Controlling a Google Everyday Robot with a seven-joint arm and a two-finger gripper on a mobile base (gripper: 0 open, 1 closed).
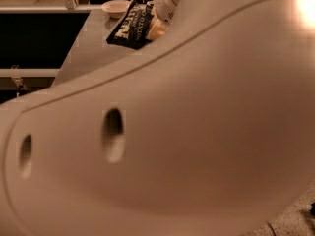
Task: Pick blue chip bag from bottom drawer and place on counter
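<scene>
The blue chip bag (129, 27), dark with white lettering, hangs tilted over the far part of the grey counter (81, 50). My gripper (155, 27) comes down from the upper middle and is opening at the bag's right side; one pale fingertip (157, 30) shows against it. I cannot tell whether the bag's lower edge touches the counter. My own arm's big pale shell (197, 132) hides most of the scene. The bottom drawer is out of view.
A small pale bowl (116, 6) stands on the counter's far edge, just behind and left of the bag. Dark space lies left of the counter, with a pale rail (29, 73) running along it. Speckled floor (295, 220) shows at the bottom right.
</scene>
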